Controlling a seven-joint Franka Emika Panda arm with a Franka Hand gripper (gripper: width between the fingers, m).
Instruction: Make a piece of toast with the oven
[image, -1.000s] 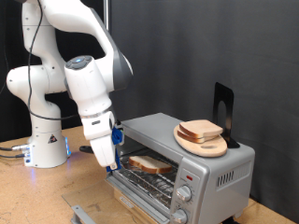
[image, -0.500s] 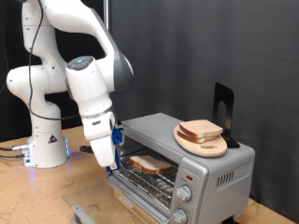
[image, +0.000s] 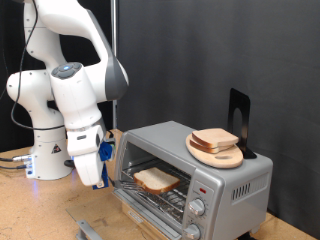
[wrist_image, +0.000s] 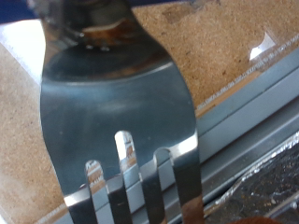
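Observation:
The oven (image: 236, 186) stands on the wooden table at the exterior view's right, its glass door folded down and open. One piece of toast (image: 155, 179) lies flat on the wire rack inside. My gripper (image: 100, 177) hangs just off the oven's left front corner, outside the opening. In the wrist view a wide metal fork (wrist_image: 117, 103) fills the picture, and the gripper (wrist_image: 93, 28) is shut on its handle. The fork's tines point toward the edge of the open oven door (wrist_image: 252, 121).
On the oven's roof sits a round light-wood plate (image: 228, 158) with two more bread slices stacked on it, and a black stand (image: 238, 112) behind. The arm's white base (image: 48, 150) stands at the exterior view's left. Chipboard table (wrist_image: 206, 37) lies under the fork.
The arm has swung toward the exterior view's left and lower, drawing the gripper and fork out and away from the oven opening. The toast stays on the rack.

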